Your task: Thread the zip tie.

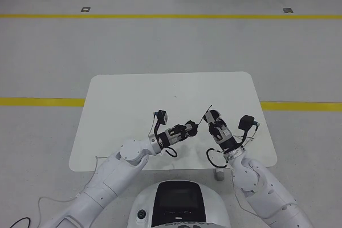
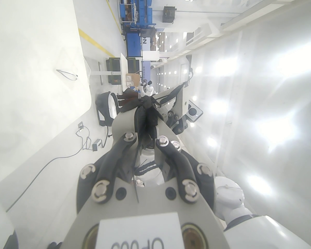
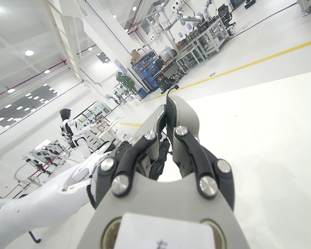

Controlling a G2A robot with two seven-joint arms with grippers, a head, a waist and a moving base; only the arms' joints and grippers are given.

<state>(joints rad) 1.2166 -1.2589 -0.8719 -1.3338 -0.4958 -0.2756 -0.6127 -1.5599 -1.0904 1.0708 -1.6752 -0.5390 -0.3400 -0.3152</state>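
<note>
White table [image 1: 119,114], rounded corners, bare top. Both my arms are raised over its near half, wrists turned in toward each other.

My left gripper [image 1: 192,127] comes in from the left, tips pointing across at the right one. From the left wrist [image 2: 145,103], its fingers are drawn together on a thin black strip.

My right gripper [image 1: 212,118] sits just beside it, tips pointing toward the table's far edge. From the right wrist [image 3: 167,104], the two ribbed pads are pressed flat together.

From above, the two sets of tips are close; I cannot tell whether they touch.

Zip tie [image 1: 207,110]: black, thin, off the table, held in the air between my hands. One end pokes out past my right tips as a short dark strand [image 3: 169,92], slightly bent. In the left wrist view, a length of it [image 2: 136,172] runs back between my left fingers toward the palm.
</note>
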